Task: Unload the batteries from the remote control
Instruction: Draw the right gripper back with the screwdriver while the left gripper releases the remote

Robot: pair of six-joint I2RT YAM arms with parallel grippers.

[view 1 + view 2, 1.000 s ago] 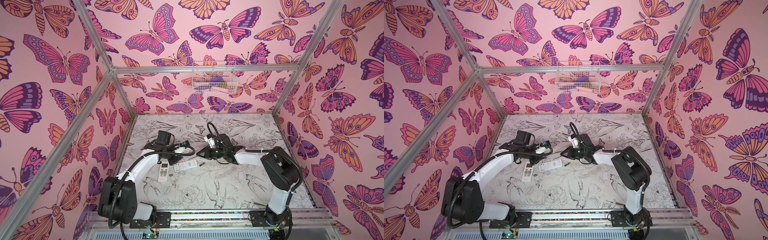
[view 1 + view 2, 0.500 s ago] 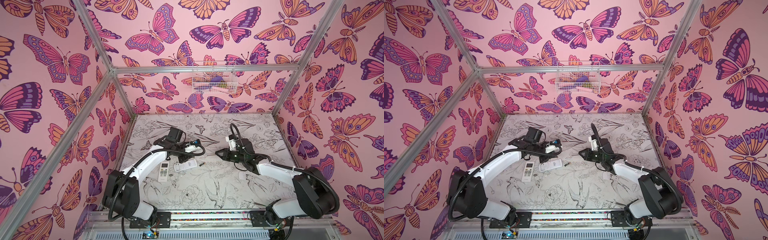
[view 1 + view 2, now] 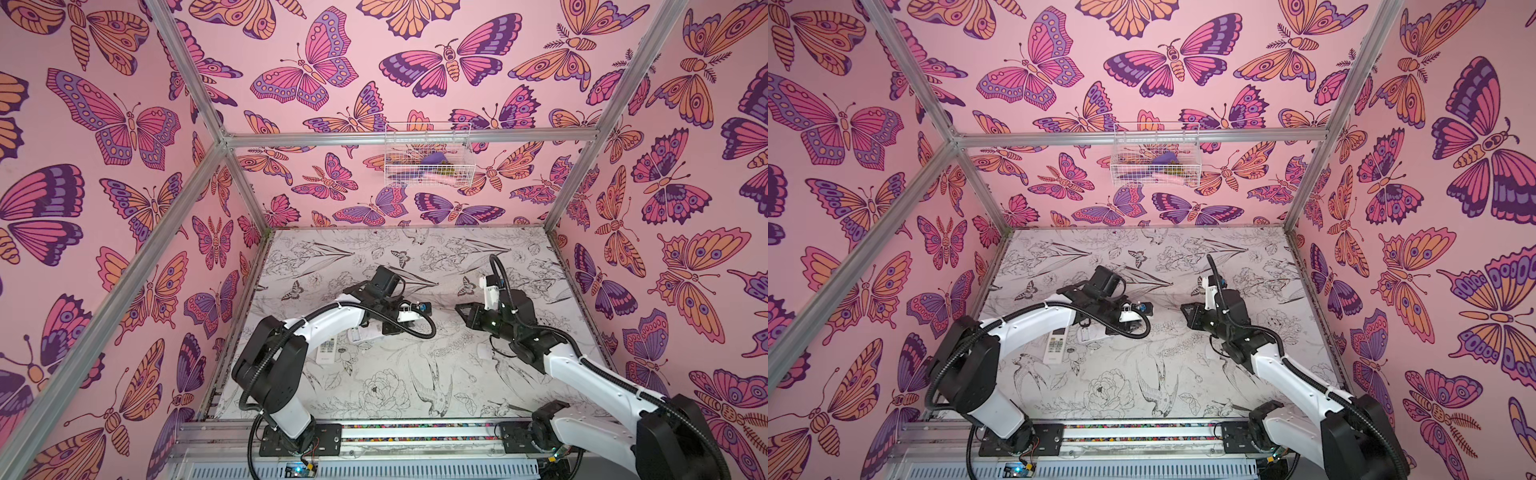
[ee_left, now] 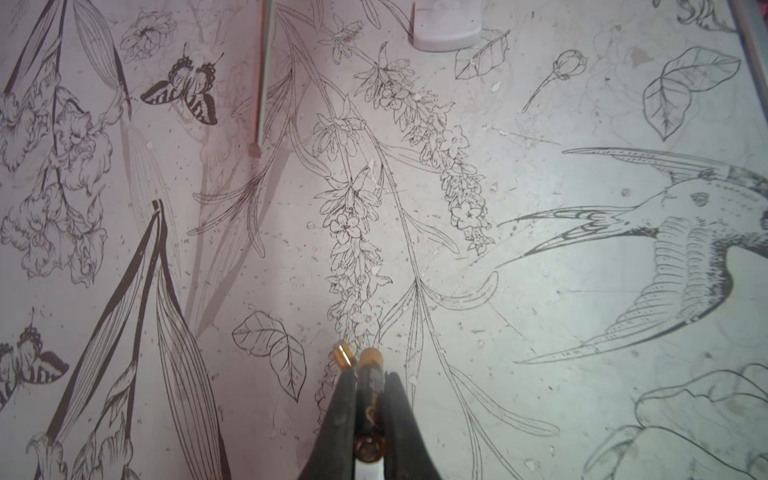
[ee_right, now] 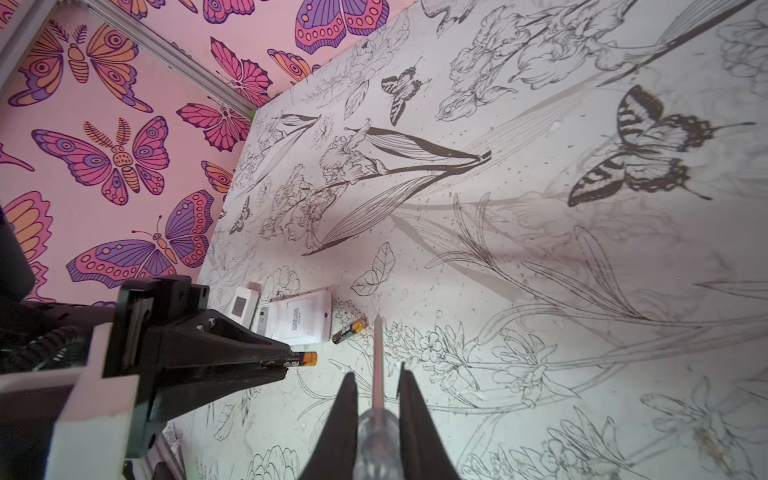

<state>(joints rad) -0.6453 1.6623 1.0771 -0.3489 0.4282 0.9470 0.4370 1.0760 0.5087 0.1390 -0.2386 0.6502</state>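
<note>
1. Table (image 3: 415,386): printed sheet. Both arms are over the mid area, grippers nose to nose but apart.
2. L gripper (image 4: 370,373): narrow, clamped on one AAA-type batt. It looks raised off the surface.
3. R gripper (image 5: 376,372): narrow, clamped on the clear handle of the screwdriver (image 5: 377,353). The shaft runs straight out between the fingers, tip aimed toward the remotes.
4. Face-down remote (image 5: 299,318): white, label side up, flat on the table under and past the L gripper. A keypad remote (image 3: 1057,345) lies just beside it, buttons up.
5. Held battery (image 5: 301,359): long axis in line w/ the L fingers, gold end poking past the tips toward the R gripper. Key relation: this batt is out of the remote w/ open table ahead of it. My guess is the next step is a put-down, so the L arm only has to lower and let go.
6. Loose battery (image 5: 349,330): flat on the table, just beside the face-down remote's corner, between it and the screwdriver tip. The L arm is nearer.
7. Hard to read:
   - The batt bay is mostly blocked by the L gripper, so can't tell if any cells are left in it.
   - L wrist view shows a 2nd gold glint by the fingertip; can't tell if that's another cell.
   - Small white piece (image 4: 446,25) is cut off at the frame edge, maybe the bay cover.
</note>
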